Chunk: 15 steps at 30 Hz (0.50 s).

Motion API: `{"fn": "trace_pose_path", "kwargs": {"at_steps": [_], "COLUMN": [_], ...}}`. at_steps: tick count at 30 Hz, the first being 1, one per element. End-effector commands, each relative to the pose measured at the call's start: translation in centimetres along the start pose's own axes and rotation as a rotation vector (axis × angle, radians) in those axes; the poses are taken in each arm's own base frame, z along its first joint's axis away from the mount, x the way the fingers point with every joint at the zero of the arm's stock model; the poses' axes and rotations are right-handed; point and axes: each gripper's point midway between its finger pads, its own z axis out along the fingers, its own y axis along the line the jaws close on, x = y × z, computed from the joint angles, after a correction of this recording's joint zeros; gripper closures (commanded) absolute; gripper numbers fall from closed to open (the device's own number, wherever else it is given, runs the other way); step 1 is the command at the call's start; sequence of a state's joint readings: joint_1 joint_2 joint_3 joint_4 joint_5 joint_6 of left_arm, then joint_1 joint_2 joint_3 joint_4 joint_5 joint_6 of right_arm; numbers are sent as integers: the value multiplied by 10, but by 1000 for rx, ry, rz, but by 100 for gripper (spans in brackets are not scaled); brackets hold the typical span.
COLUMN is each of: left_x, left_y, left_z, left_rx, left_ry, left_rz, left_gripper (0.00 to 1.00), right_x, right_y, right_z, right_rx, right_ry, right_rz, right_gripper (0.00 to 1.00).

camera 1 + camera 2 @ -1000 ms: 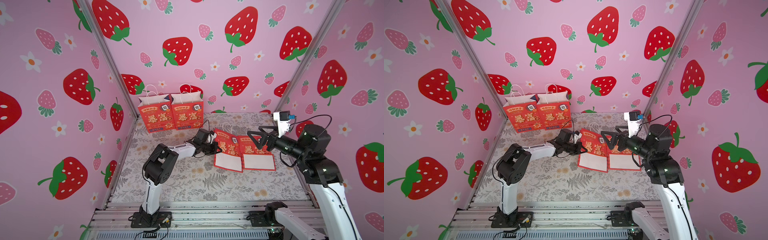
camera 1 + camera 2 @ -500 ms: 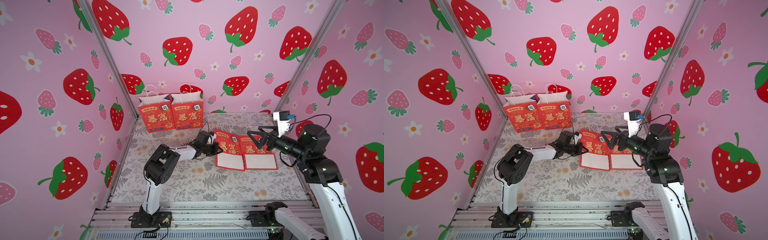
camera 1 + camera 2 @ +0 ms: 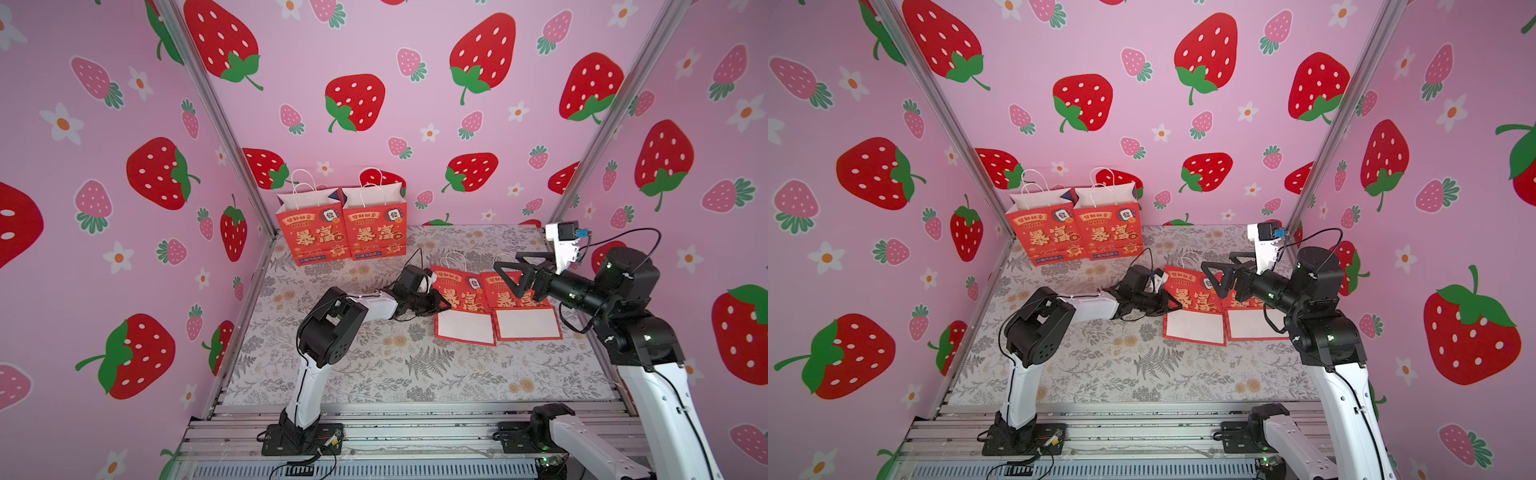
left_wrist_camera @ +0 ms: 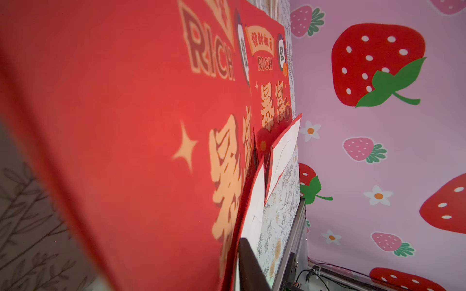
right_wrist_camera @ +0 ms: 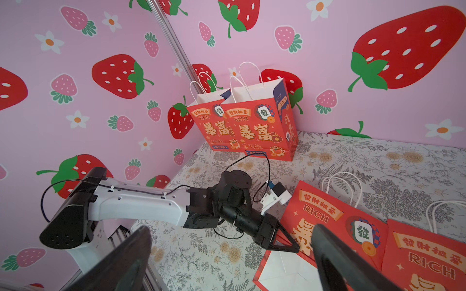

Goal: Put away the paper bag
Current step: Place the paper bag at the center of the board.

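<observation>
The paper bag (image 3: pixel 459 305) lies flat on the table (image 3: pixel 374 374), printed red face up, nearer the right edge than the left and about midway between front and back. Its handle end points toward the back edge and its folded white base (image 3: pixel 463 328) toward the front edge. A second flat bag (image 3: pixel 525 316) lies just beside it on the right-edge side, laid the same way. The left pincer (image 3: pixel 440 305) reaches in low from the left edge to the paper bag's near side. In the right wrist view one of its dark fingers (image 5: pixel 283 245) lies over the bag's border; the other is hidden, so I cannot tell whether it grips the paper or how far the jaws stand apart. The left wrist view is mostly filled by the bag's red face, very close. The right pincer (image 3: pixel 505 279) hangs above the second flat bag, jaws wide, nothing between them. In the back left corner two more bags stand upright against the wall (image 3: pixel 415 124), side by side and touching: the corner bag (image 3: pixel 313 235) and its neighbour (image 3: pixel 376 230), both well apart from the flat pair.
</observation>
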State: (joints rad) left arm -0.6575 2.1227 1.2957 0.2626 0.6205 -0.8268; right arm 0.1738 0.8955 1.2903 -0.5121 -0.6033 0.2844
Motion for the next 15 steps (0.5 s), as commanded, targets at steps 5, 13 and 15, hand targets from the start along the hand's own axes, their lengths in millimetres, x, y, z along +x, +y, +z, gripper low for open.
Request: {"fn": "trace_pose_path", "kwargs": {"at_steps": [5,13,15], "left_x": [-2,1,1], "left_y": [2,1,0], "left_z": [-3,8,9], "left_rx": [-36,-16,-15], "left_ry": [-33,-4,1], "left_rz": [-6,-14,-13], "left_gripper": [78,63,56], "right_x": [-3,-3,-3], "right_y": [2,3,3], "right_z": [3,4,4], "right_rx": [-25,-38,-38], "right_ry": [-10,-10,-10], "right_rz": [4,12,12], "right_gripper": [1,1,1]}}
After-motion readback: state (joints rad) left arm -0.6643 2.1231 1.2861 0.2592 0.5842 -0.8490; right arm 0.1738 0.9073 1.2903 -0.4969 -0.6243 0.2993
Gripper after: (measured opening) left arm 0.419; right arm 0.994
